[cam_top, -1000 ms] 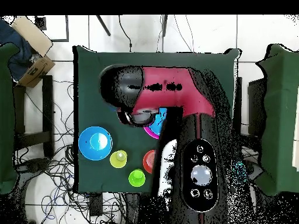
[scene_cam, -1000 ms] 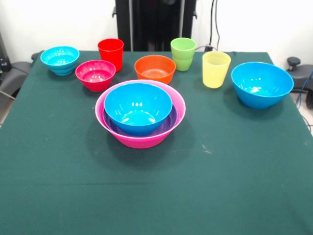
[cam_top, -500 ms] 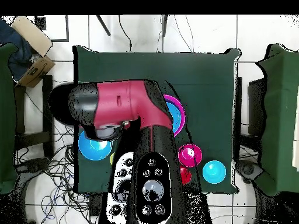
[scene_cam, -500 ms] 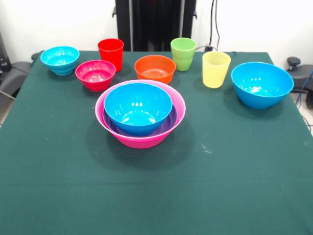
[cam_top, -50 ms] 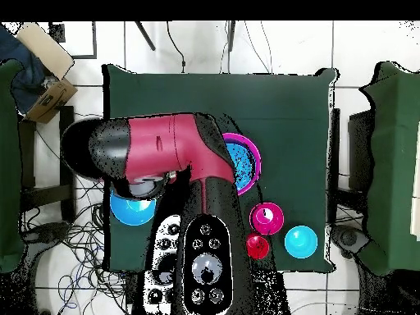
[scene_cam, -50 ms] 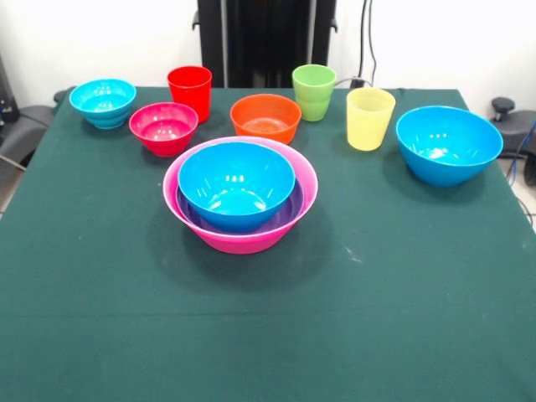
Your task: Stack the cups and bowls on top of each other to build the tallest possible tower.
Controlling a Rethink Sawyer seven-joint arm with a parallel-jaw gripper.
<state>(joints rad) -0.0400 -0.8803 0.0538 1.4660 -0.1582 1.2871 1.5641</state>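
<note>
The tower (scene_cam, -50 ms: 240,197) stands near the middle of the green table cloth (scene_cam, -50 ms: 268,335): a pink bowl (scene_cam, -50 ms: 243,239) as base, a purple bowl (scene_cam, -50 ms: 285,216) nested in it, and a blue bowl (scene_cam, -50 ms: 236,184) seated inside that. Behind it in a loose row sit a cyan bowl (scene_cam, -50 ms: 103,102), a magenta-red bowl (scene_cam, -50 ms: 163,128), a red cup (scene_cam, -50 ms: 190,90), an orange bowl (scene_cam, -50 ms: 265,117), a green cup (scene_cam, -50 ms: 314,91) and a translucent yellow cup (scene_cam, -50 ms: 369,118), all upright and apart from one another. A second blue bowl (scene_cam, -50 ms: 448,145) rests alone toward the table's right edge in the front view. No brand, label or writing can be read on any item. In the overhead view the red and black arm (cam_top, -50 ms: 164,152) spans the table, covering part of the tower; the gripper itself cannot be made out, so whether it is apart or closed cannot be told
</note>
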